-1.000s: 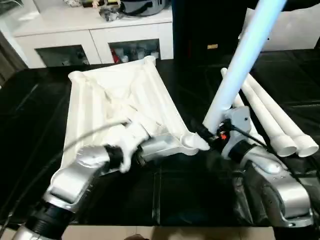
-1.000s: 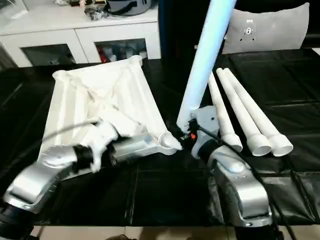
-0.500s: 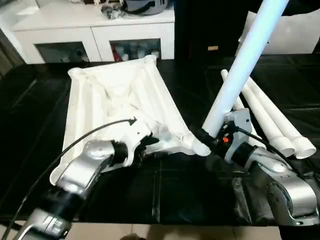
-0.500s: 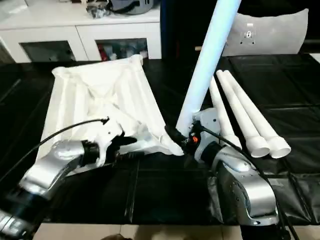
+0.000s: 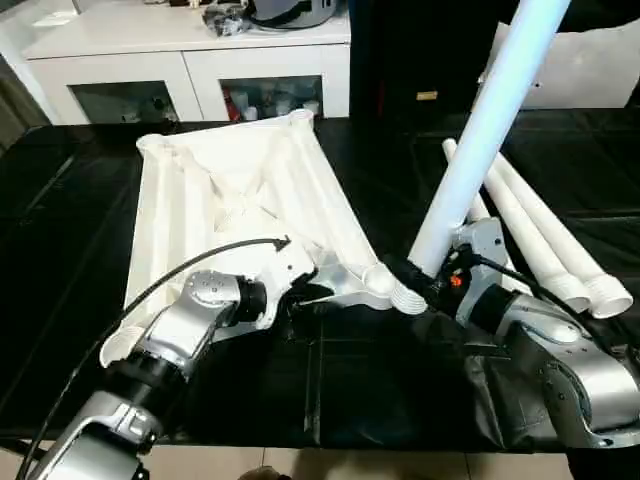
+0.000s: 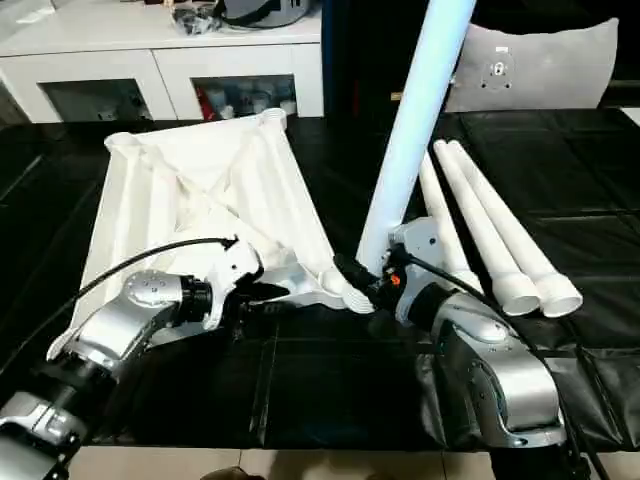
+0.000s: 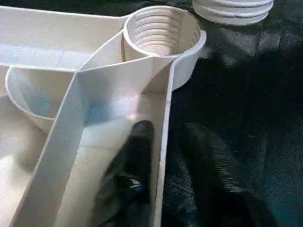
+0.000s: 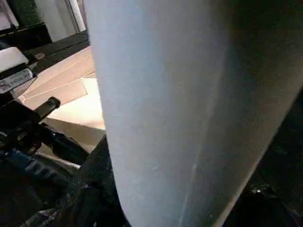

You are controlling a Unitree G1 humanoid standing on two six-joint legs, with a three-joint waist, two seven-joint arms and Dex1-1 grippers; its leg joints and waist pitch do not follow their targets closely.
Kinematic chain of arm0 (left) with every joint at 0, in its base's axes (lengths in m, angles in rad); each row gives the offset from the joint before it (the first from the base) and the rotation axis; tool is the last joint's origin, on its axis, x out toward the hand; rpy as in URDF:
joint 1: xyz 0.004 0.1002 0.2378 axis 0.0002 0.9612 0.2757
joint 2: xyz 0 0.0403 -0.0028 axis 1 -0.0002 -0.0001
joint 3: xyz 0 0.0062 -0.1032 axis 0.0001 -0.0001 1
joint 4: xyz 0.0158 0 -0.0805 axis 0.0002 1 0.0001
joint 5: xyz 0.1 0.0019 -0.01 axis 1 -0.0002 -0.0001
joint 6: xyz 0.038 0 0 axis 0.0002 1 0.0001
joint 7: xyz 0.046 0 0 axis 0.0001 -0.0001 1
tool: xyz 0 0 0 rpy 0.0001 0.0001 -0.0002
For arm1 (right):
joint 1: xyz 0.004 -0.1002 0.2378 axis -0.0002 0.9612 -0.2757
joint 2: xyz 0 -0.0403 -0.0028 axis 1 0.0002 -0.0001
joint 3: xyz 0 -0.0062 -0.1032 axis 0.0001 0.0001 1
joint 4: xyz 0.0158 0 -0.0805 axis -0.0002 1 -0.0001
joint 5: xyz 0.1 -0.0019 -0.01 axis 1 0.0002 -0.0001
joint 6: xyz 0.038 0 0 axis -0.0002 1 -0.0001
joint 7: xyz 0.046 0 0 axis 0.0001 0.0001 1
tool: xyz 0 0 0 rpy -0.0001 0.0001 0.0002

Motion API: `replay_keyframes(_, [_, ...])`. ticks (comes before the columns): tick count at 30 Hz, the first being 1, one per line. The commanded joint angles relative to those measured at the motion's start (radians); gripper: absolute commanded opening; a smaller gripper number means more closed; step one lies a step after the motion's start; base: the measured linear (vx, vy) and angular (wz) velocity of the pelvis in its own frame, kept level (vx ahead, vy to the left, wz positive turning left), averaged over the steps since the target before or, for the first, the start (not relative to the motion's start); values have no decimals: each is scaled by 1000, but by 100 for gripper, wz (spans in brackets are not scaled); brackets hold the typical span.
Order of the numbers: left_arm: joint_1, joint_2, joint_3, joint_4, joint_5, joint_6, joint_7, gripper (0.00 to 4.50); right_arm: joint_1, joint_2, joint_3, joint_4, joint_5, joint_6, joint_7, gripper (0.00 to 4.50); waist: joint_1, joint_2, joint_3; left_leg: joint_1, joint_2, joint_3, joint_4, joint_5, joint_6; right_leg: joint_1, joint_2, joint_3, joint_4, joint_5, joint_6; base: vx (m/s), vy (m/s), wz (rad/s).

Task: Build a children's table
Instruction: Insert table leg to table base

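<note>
The white table top lies upside down on the black floor. My left gripper is at its near rim, just beside the round corner socket. It is closing on the rim wall, with one finger inside and the other outside. My right gripper is shut on the thick end of a white leg. The leg stands nearly upright, leaning away to the right. Its threaded end rests right next to the socket, outside it.
Three more white legs lie side by side on the floor to the right. A white cabinet with glass doors stands behind the table top. A grey-white cushion leans at the back right.
My left gripper's fingers have been closing from wide apart around the near rim, and the left forearm has swung towards the corner. The right gripper and leg have stayed put.
</note>
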Motion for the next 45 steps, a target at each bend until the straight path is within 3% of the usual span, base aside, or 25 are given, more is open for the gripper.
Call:
replay_keyframes(1, [-16,3,-8,25,19,-17,-11,96,-24,-6,15,-11,-1,5,13,190,2,-19,-62,14,52,-4,-77,-90,40,43,-70,30,-70,26,-266,0,0,0])
replay_keyframes(7, [-31,13,-18,54,38,-33,-42,37,-63,-20,48,8,-17,18,31,190,2,-19,-61,15,53,-3,-77,-91,39,43,-71,31,-70,20,-270,0,0,0])
replay_keyframes(16, [-25,26,-11,52,49,-56,-90,0,-144,5,87,91,-25,3,57,190,1,-16,-65,15,55,-1,-74,-62,46,44,-71,29,-62,91,-290,0,0,0])
replay_keyframes(19, [3,42,-3,-10,28,-36,-115,0,-149,10,116,121,-34,-8,76,190,2,-14,-66,15,58,-1,-74,-64,48,43,-73,29,-60,103,-294,0,0,0])
replay_keyframes(24, [52,98,-32,-77,67,-103,-147,0,-154,23,136,153,-44,-23,79,190,3,-12,-64,14,60,-1,-78,-77,46,41,-72,28,-61,85,-292,0,0,0])
replay_keyframes(27, [72,122,-27,-108,76,-108,-150,0,-155,20,151,160,-49,-12,90,190,3,-12,-62,20,61,0,-81,-110,30,38,-70,28,-63,54,-286,0,0,0])
replay_keyframes(29, [82,134,-23,-129,80,-97,-151,0,-154,16,163,163,-53,-7,99,190,3,-12,-61,16,60,1,-82,-109,27,39,-70,28,-62,52,-283,0,0,0])
replay_keyframes(36, [90,134,-15,-139,111,-107,-94,0,-148,6,196,181,-68,9,122,190,6,-15,-62,18,61,7,-80,-96,28,36,-70,29,-63,50,-275,0,0,0])
replay_keyframes(45, [102,129,-2,-173,81,-100,-117,0,-147,31,168,243,-59,-19,114,190,4,-13,-60,19,61,9,-84,-137,11,33,-69,29,-66,5,-274,0,0,0])
